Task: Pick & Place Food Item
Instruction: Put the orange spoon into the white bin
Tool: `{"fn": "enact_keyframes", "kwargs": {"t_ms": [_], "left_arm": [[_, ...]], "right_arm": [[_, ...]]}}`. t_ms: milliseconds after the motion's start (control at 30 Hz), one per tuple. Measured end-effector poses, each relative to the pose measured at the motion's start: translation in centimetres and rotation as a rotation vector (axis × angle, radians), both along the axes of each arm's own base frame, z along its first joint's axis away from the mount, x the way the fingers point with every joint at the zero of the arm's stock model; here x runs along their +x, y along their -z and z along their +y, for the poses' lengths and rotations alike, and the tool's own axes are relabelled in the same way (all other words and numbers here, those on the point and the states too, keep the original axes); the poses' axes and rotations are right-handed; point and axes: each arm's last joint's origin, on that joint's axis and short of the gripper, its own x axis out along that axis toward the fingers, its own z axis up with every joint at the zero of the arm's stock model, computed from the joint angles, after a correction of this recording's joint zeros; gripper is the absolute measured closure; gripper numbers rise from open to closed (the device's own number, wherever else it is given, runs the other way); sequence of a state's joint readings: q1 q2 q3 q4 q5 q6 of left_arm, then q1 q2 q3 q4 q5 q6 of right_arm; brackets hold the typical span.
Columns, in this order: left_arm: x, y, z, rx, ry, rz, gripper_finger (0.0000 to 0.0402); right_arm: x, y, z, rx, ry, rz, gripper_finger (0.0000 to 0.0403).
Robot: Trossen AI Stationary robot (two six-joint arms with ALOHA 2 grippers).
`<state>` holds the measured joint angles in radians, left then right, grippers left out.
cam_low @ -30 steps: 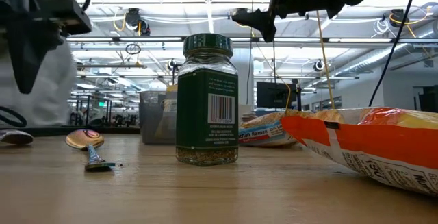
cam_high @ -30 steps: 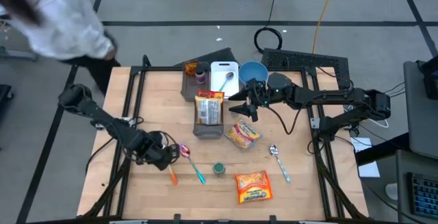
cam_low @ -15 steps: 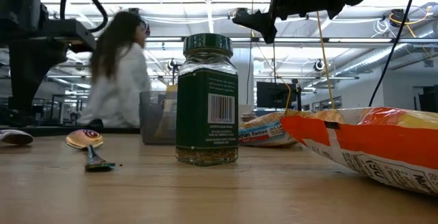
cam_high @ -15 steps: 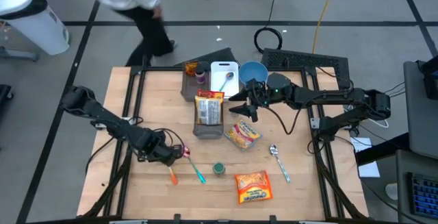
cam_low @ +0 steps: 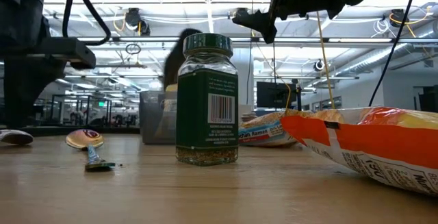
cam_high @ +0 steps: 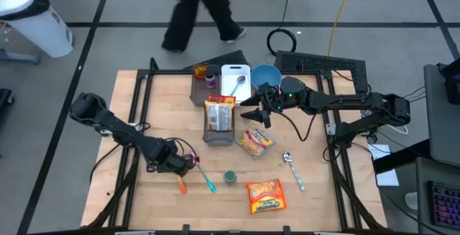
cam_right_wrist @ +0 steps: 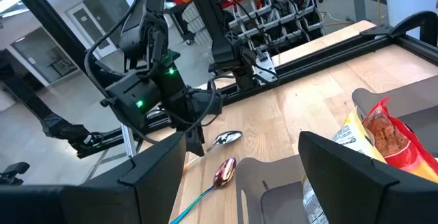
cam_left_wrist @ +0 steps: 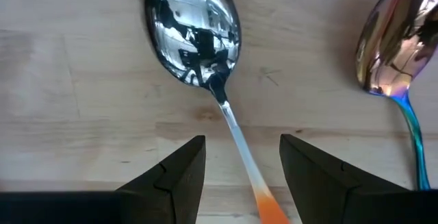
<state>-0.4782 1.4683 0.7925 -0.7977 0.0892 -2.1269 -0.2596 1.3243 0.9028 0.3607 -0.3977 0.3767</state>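
Food packets show, among them an orange snack bag [cam_high: 265, 195] lying flat near the table's front, a ramen packet [cam_high: 254, 140] at the middle, and a packet standing in a grey bin [cam_high: 219, 114]. My left gripper [cam_left_wrist: 239, 176] points down, open, low over a silver spoon with an orange handle [cam_left_wrist: 195, 35]. Its fingers stand on either side of the spoon's thin neck [cam_left_wrist: 234, 138] without touching it. A second spoon with a blue handle [cam_left_wrist: 393, 46] lies close beside it. My right gripper [cam_high: 249, 113] hangs open and level, high above the bin.
A green-lidded spice jar [cam_high: 230, 177] stands between the spoons and the snack bag. Another spoon [cam_high: 293, 170] lies toward the right. A white board [cam_high: 236, 80], a blue bowl [cam_high: 265, 75] and small jars [cam_high: 205, 72] sit at the far edge. A person [cam_high: 201, 12] walks behind the table.
My left gripper has sunk toward the table, over the orange-handled spoon, staying open. The person behind the table has walked from left to right. My right arm has kept still.
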Motion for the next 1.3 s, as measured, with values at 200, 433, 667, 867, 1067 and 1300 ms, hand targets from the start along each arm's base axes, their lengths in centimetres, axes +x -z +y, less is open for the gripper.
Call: {"fn": "enact_keyframes", "kwargs": {"t_ms": [200, 433, 667, 867, 1067, 1300], "left_arm": [[0.2, 0.3, -0.1, 0.001, -0.002, 0.001, 0.0206], [0.7, 1.3, -0.4, -0.005, 0.001, 0.026, 0.0206], [1.1, 2.2, -0.6, -0.008, 0.0, 0.03, 0.0206], [1.3, 2.4, -0.8, -0.03, 0.008, 0.032, 0.0209], [1.3, 2.4, -0.8, -0.029, 0.015, 0.033, 0.0247], [1.3, 2.4, -0.8, -0.029, 0.033, 0.031, 0.0306]], "right_arm": [[0.0, 0.0, 0.0, 0.0, 0.0, 0.0, 0.0126], [0.0, 0.0, 0.0, 0.0, 0.0, 0.0, 0.0126], [0.0, 0.0, 0.0, 0.003, 0.0, 0.001, 0.0126], [0.0, 0.0, 0.0, 0.004, 0.0, 0.001, 0.0126], [0.0, 0.0, 0.0, 0.004, 0.0, 0.001, 0.0126], [0.0, 0.0, 0.0, 0.004, 0.0, 0.001, 0.0126]]}}
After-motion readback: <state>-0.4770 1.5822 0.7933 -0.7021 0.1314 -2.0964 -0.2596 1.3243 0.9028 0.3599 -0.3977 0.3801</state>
